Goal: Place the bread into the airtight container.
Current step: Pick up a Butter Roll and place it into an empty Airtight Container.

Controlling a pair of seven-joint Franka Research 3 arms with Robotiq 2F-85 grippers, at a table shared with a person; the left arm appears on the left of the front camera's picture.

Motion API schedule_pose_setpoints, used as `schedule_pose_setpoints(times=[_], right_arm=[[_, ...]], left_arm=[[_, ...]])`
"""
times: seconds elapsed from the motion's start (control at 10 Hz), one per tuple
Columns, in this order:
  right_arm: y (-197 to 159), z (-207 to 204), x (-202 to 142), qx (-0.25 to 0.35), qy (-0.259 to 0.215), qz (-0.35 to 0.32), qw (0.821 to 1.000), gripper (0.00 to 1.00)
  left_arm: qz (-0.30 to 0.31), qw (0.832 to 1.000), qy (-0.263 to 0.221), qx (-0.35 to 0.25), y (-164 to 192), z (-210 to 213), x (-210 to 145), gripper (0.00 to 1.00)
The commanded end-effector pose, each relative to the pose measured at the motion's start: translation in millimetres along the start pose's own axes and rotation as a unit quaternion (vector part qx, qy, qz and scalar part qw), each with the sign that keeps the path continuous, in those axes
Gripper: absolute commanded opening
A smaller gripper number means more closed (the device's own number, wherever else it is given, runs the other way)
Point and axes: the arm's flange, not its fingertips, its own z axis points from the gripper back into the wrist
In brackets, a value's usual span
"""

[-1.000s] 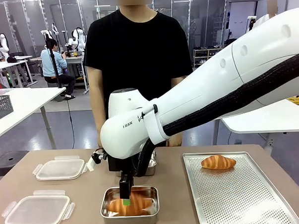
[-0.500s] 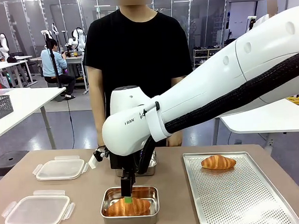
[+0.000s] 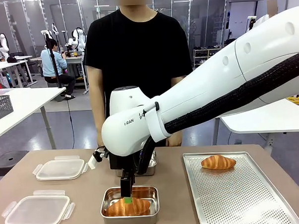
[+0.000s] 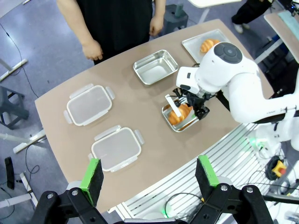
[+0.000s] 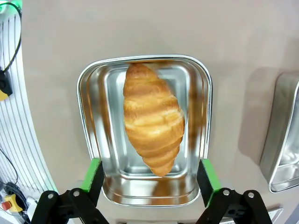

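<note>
A golden croissant, the bread [image 3: 128, 207] [image 5: 153, 125], lies inside the near steel airtight container [image 3: 130, 221] [image 5: 93, 140]. My right gripper [image 3: 127, 197] [image 5: 149, 175] hovers just above it, open, its green pads [image 5: 95, 173] over the container and touching nothing. From high over the table's near edge, the left wrist view takes in my left gripper [image 4: 149, 173], open and holding nothing, along with the bread [image 4: 180, 113] and the right gripper [image 4: 187, 100].
A second croissant [image 3: 218, 162] rests on the perforated tray [image 3: 242, 197] at the right. Another steel container [image 4: 155, 66] sits behind the arm. Two clear lids [image 3: 60, 169] [image 3: 37, 211] lie at the left. A person stands at the far edge.
My right gripper has let go of the bread and risen a little. The bread now lies loose in the container.
</note>
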Motion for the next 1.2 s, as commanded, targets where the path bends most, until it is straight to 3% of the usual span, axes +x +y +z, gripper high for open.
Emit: schedule_pose_setpoints(times=[0.0,0.9,1.1], right_arm=[[0.8,-0.5,0.4,-0.001,0.000,0.000,1.000,1.00],[0.1,0.0,0.1,0.000,0.000,0.000,1.000,1.00],[7.7,56.4,-23.1,-0.014,-0.017,-0.047,0.999,1.00]], left_arm=[[-0.001,1.000,-0.001,-0.001,-0.3,0.7,0.1,1.00],[-0.001,1.000,-0.001,-0.001,-0.3,0.7,0.1,1.00],[-0.001,1.000,-0.001,-0.001,-0.3,0.7,0.1,1.00]])
